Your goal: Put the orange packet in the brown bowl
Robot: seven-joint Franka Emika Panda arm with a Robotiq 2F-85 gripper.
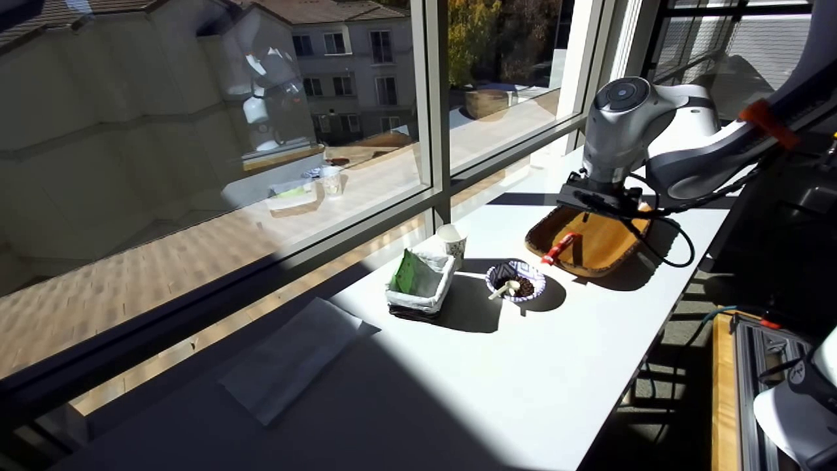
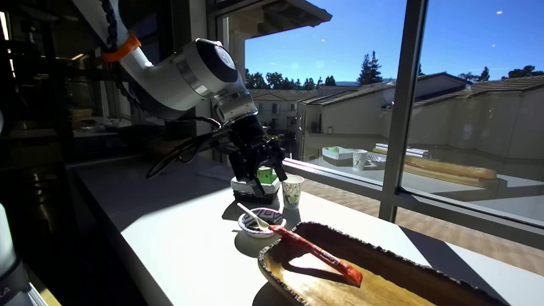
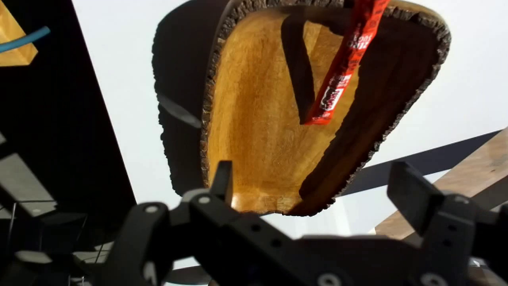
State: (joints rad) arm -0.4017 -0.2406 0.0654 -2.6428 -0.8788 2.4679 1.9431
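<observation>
The orange packet (image 1: 560, 248) is a thin red-orange stick. It leans in the brown bowl (image 1: 605, 242), a wide oblong wooden bowl with a bark rim. In an exterior view the packet (image 2: 318, 254) has its lower end on the floor of the bowl (image 2: 391, 293) and its upper end past the near-end rim. In the wrist view the packet (image 3: 345, 67) runs to the top edge, its upper end cut off, above the bowl (image 3: 254, 111). My gripper (image 3: 311, 174) is open, with nothing between its fingers. It hangs above the bowl in an exterior view (image 1: 592, 212), apart from the packet; it also shows in an exterior view (image 2: 270, 182).
A small patterned bowl (image 1: 502, 270) with dark bits and a white spoon (image 1: 503, 290) stands beside the brown bowl. Farther along are a lined basket (image 1: 425, 302) holding a green packet (image 1: 405, 271), and a paper cup (image 1: 452, 243). A window frame (image 1: 439, 131) borders the table.
</observation>
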